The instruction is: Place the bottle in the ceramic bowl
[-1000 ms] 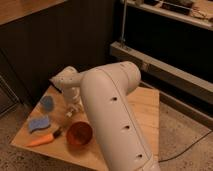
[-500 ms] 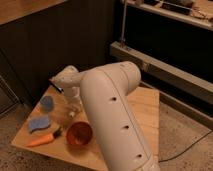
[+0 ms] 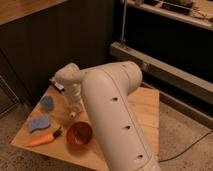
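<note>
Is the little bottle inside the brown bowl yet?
No, not yet. The bottle sits at the shut gripper, above the table just behind the bowl, not inside it.

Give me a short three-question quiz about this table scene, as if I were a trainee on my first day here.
1. True or false: the ceramic bowl sits at the far edge of the wooden table.
2. Which thing lies nearest the orange carrot? A) the blue sponge B) the blue cup
3. Fill in: the gripper is low over the table just behind the bowl, its jaws ____ on the small whitish bottle.

Key: 1 false, it is near the front edge. 2 A. 3 shut.
</note>
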Robot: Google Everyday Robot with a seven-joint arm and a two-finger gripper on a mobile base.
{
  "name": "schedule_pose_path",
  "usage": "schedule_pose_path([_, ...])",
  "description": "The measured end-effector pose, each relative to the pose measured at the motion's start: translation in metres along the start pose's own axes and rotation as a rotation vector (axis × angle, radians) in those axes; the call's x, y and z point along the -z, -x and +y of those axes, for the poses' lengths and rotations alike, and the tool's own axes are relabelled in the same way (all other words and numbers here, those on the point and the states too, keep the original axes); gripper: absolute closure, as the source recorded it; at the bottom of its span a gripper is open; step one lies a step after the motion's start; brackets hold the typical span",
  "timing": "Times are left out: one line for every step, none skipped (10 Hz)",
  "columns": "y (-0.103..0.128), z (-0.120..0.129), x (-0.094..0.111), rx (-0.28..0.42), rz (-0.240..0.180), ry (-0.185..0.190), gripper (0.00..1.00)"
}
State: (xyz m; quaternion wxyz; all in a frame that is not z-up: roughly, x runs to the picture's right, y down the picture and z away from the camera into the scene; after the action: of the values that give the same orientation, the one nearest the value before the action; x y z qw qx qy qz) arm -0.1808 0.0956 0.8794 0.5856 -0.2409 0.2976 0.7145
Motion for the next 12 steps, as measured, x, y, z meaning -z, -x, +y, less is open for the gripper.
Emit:
schedule_pose_path([-0.001, -0.001, 0.006, -0.001, 0.015, 0.007, 1.00])
schedule_pose_path([-0.001, -0.003, 0.010, 0.000, 0.027, 0.011, 1.00])
schedule_pose_path([-0.002, -0.007, 0.016, -0.003, 0.051, 0.023, 1.00])
schedule_pose_path([-0.002, -0.011, 0.019, -0.005, 0.062, 0.026, 1.00])
schedule_pose_path([-0.002, -0.014, 0.023, -0.009, 0.075, 0.031, 1.00])
schedule_pose_path([-0.003, -0.017, 0.027, -0.014, 0.091, 0.040, 1.00])
schedule_pose_path([-0.003, -0.021, 0.031, -0.021, 0.108, 0.051, 1.00])
schedule_pose_path([-0.003, -0.023, 0.035, -0.024, 0.120, 0.066, 1.00])
schedule_pose_path([-0.004, -0.024, 0.038, -0.024, 0.133, 0.079, 1.00])
schedule_pose_path([-0.005, -0.027, 0.044, -0.021, 0.144, 0.093, 1.00])
schedule_pose_path([-0.006, -0.029, 0.048, -0.016, 0.151, 0.101, 1.00])
schedule_pose_path([-0.008, -0.031, 0.051, -0.010, 0.153, 0.103, 1.00])
